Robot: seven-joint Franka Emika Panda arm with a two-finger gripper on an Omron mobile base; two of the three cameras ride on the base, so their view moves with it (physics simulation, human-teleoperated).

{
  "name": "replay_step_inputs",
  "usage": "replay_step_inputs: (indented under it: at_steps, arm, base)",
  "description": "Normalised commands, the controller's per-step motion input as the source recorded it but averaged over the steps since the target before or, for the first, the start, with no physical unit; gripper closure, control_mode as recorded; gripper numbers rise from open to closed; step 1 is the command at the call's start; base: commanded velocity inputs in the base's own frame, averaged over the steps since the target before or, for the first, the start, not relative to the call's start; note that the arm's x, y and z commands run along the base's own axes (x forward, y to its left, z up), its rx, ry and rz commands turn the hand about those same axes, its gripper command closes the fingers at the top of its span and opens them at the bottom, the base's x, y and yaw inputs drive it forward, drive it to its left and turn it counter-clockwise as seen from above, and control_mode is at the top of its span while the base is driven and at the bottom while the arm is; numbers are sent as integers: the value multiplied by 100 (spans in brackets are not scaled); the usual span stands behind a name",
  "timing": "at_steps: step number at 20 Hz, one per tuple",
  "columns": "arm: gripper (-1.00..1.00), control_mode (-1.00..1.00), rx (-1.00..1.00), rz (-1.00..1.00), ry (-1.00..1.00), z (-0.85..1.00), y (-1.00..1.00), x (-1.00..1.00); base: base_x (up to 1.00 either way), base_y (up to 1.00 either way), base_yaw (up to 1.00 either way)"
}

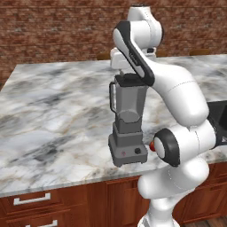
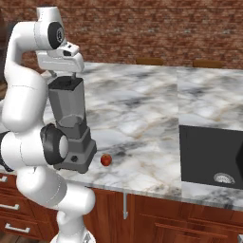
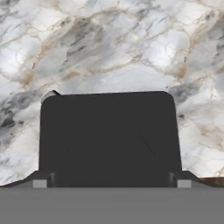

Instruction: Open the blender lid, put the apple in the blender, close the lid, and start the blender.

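The blender (image 1: 127,119) (image 2: 71,124) stands upright near the counter's front edge, its knob and red button facing out. The black blender lid (image 1: 128,80) (image 2: 64,83) (image 3: 109,135) sits flat on the jar's rim. My gripper (image 2: 62,74) (image 3: 111,181) hangs straight above it, open, with one fingertip at each side edge of the lid; I cannot tell whether the tips touch it. The apple (image 2: 106,160) (image 1: 152,146) lies on the marble just right of the blender base, partly hidden behind my arm in the left base view.
A marble counter (image 1: 53,115) runs wide to the left and behind the blender. A dark sink basin (image 2: 209,152) is set into it at the right. Wooden drawers (image 1: 35,201) sit below the front edge, and a brick wall (image 2: 156,28) stands behind.
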Motion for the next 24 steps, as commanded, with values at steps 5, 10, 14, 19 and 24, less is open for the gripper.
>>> replay_step_inputs:
  at_steps: [5, 10, 14, 19, 24]
  arm:
    - [-100, -100, 0, 0, 0, -29, 0, 0]
    - [-100, -100, 0, 0, 0, -34, 0, -2]
    - [-100, -100, 0, 0, 2, -33, 7, 2]
    - [100, -100, 0, 0, 3, -13, 5, 0]
    - [100, -100, 0, 0, -1, 20, 0, -2]
  base:
    - [0, 0, 0]
    - [0, 0, 0]
    - [0, 0, 0]
    - [0, 0, 0]
    - [0, 0, 0]
